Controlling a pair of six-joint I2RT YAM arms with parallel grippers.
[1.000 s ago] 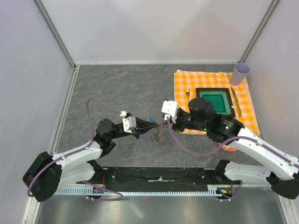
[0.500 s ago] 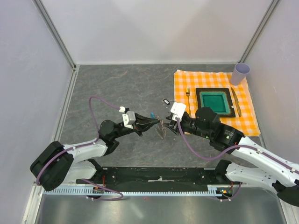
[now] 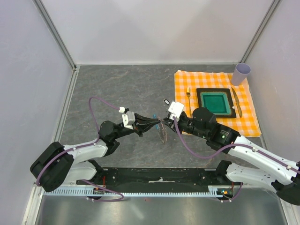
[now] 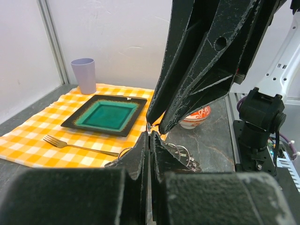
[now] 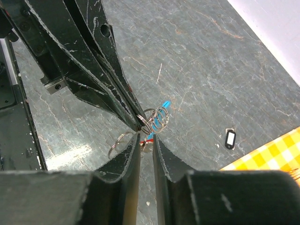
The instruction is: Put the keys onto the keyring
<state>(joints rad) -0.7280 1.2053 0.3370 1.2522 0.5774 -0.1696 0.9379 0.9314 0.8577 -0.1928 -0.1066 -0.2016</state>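
The keyring (image 3: 162,132), a bunch of fine metal rings with a blue plastic piece (image 3: 153,116), hangs between my two grippers above the grey table. My left gripper (image 3: 153,123) is shut, and in the left wrist view (image 4: 150,132) it pinches one ring, with more rings (image 4: 180,152) hanging behind it. My right gripper (image 3: 165,123) meets it tip to tip. In the right wrist view (image 5: 146,137) its jaws stand a narrow gap apart, with the red-headed key (image 5: 144,142) between them, just below the rings (image 5: 157,118).
A black-and-white fob (image 3: 166,101) lies on the table, also in the right wrist view (image 5: 229,138). An orange checked cloth (image 3: 243,119) on the right carries a black plate (image 3: 202,92), fork (image 3: 188,93) and knife (image 3: 236,102). A purple cup (image 3: 242,73) stands at the back right. A red-patterned bowl (image 4: 197,116) sits near the right arm.
My right gripper has been closing at the left gripper's tip. The left gripper still holds the ring.
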